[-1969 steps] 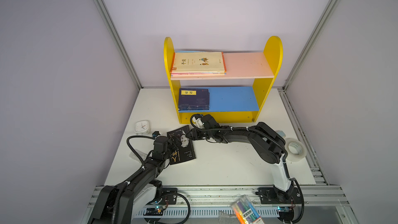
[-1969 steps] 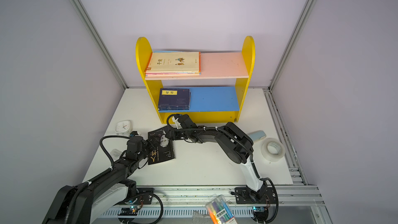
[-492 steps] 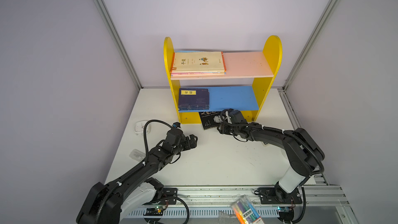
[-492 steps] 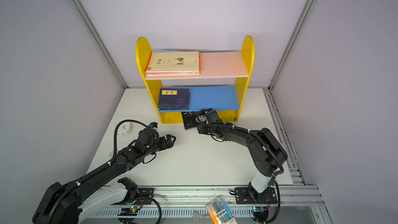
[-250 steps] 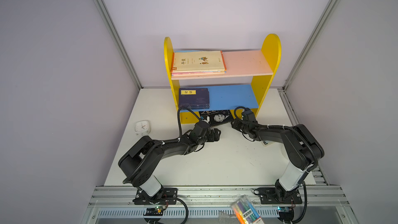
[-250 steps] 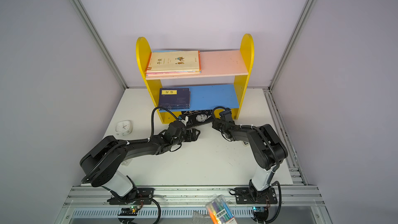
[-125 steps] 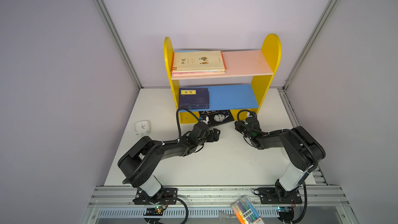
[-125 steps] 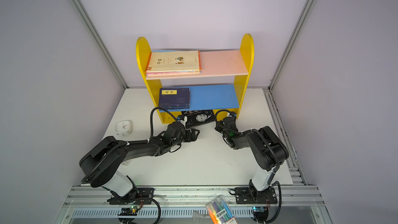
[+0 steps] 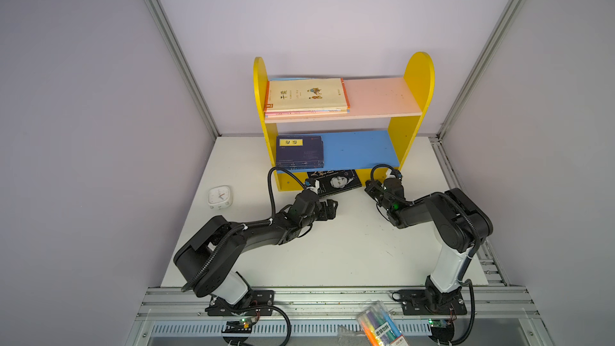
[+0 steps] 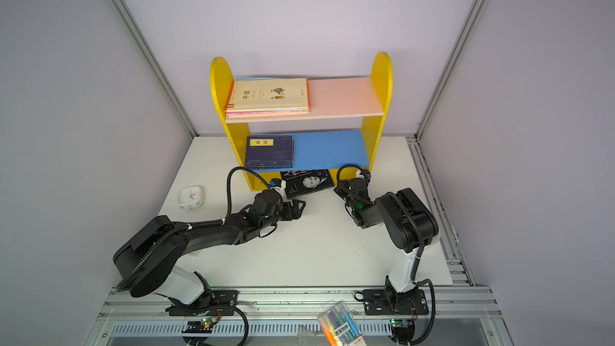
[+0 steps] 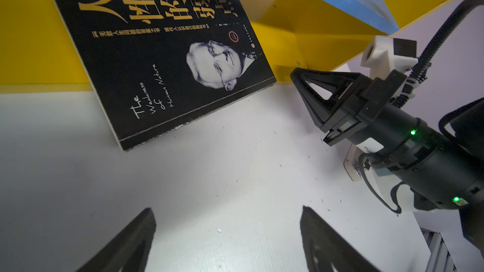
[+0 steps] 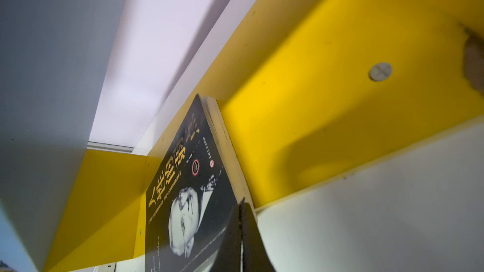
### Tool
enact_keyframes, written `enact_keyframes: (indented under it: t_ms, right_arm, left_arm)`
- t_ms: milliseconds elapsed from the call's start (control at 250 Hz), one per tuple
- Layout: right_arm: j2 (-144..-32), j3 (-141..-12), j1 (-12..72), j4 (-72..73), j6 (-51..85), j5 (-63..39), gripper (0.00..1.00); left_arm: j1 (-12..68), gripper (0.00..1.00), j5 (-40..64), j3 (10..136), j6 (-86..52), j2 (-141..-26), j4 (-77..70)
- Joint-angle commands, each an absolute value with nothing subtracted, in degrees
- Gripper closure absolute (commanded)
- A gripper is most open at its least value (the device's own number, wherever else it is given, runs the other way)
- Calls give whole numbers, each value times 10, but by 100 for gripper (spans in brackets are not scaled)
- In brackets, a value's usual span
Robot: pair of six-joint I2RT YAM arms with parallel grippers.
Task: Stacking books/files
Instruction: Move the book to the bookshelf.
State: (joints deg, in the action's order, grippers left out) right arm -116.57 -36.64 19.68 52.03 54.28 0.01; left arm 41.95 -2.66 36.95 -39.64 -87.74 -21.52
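Observation:
A black book with gold lettering (image 9: 334, 182) (image 10: 307, 183) (image 11: 162, 58) (image 12: 188, 205) lies on the bookshelf's yellow bottom board, its far part under the blue lower shelf. My right gripper (image 9: 367, 189) (image 10: 336, 189) (image 11: 294, 71) (image 12: 242, 200) is shut and empty, its tip just beside the book's near right corner. My left gripper (image 9: 332, 209) (image 10: 301, 209) (image 11: 227, 209) stands open over bare table in front of the book. A cream-covered stack of books (image 9: 306, 96) (image 10: 269, 96) lies on the pink top shelf. Navy books (image 9: 299, 151) (image 10: 269, 153) lie on the blue shelf.
The yellow-sided bookshelf (image 9: 416, 74) (image 10: 381, 74) stands at the back of the table. A small white clock (image 9: 219, 197) (image 10: 190, 197) sits to the left. A pack of coloured markers (image 9: 379, 327) lies on the front rail.
My right gripper has closed and moved right, to just beside the black book's right edge. The left gripper has stayed open and moved up and to the right.

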Motion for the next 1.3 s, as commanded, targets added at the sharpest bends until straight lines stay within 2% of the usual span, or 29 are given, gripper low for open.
enact_keyframes:
  t_ms: [0, 683, 1298]
  right_arm:
    - [-1187, -380, 196, 560, 563, -13, 93]
    - [-1241, -407, 244, 589, 590, -35, 90]
    - [-1285, -497, 299, 561, 589, -27, 85]
  left_arm:
    - [419, 11, -32, 365, -389, -865, -215]
    - [415, 9, -109, 328, -374, -747, -143]
    - [365, 9, -145, 268, -389, -622, -88]
